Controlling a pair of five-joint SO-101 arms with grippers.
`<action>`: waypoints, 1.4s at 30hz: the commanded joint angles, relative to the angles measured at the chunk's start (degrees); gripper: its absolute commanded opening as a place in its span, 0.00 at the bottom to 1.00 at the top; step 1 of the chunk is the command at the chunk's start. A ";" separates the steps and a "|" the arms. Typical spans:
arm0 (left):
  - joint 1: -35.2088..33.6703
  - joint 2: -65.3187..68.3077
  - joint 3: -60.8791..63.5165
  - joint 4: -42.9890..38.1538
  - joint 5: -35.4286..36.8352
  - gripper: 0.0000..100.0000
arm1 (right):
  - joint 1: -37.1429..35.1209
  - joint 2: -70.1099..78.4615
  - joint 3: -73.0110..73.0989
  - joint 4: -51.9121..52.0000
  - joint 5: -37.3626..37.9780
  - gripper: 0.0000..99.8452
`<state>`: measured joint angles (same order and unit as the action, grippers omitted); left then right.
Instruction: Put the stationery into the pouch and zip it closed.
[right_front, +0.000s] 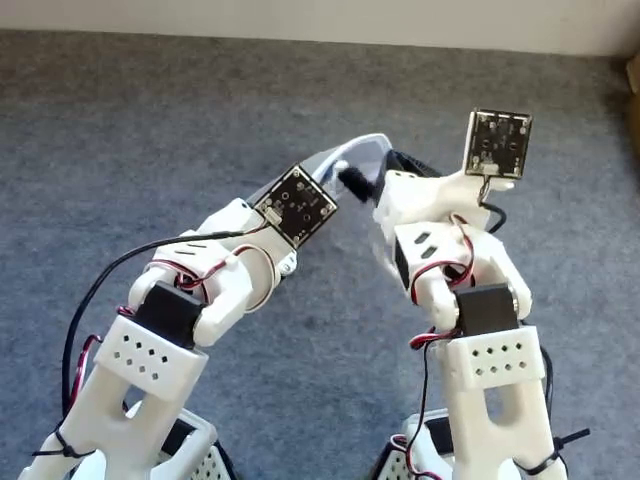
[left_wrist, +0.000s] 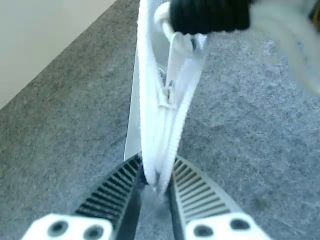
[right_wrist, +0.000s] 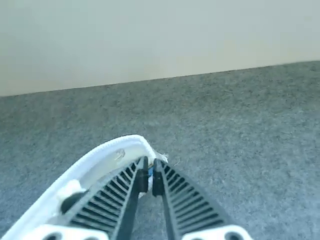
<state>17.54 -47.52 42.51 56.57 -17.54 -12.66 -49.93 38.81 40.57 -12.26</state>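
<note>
The pouch (right_front: 358, 150) is clear with a white zipper edge (left_wrist: 150, 110) and hangs above the grey carpet between my two arms. My left gripper (left_wrist: 156, 182) is shut on one end of it. In that view the zipper runs away from the fingers, with the slider (left_wrist: 167, 93) partway along. My right gripper (right_wrist: 149, 170) is shut on the opposite end (right_wrist: 131, 145), pinching the white edge at its tips. A black zipper pull appears across the far end of the pouch in the left wrist view (left_wrist: 210, 15). I cannot see what is inside the pouch.
Grey carpet (right_front: 150, 120) covers the floor around both arms. A pale wall (right_wrist: 150, 35) runs along the far edge. Red and black cables (right_front: 90, 300) loop beside the arm bases.
</note>
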 joint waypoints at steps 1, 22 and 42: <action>-0.13 0.13 0.13 -0.26 0.97 0.01 | 0.84 -0.92 -0.75 -0.92 -0.62 0.01; -0.13 0.13 1.19 -0.62 1.05 0.01 | -13.05 -9.19 -8.04 21.05 10.20 0.14; -0.13 0.04 1.36 -0.62 0.97 0.01 | -13.14 -9.01 7.25 1.45 18.81 0.14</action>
<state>17.54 -47.60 43.56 56.22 -17.54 -25.32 -58.37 46.29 43.47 5.76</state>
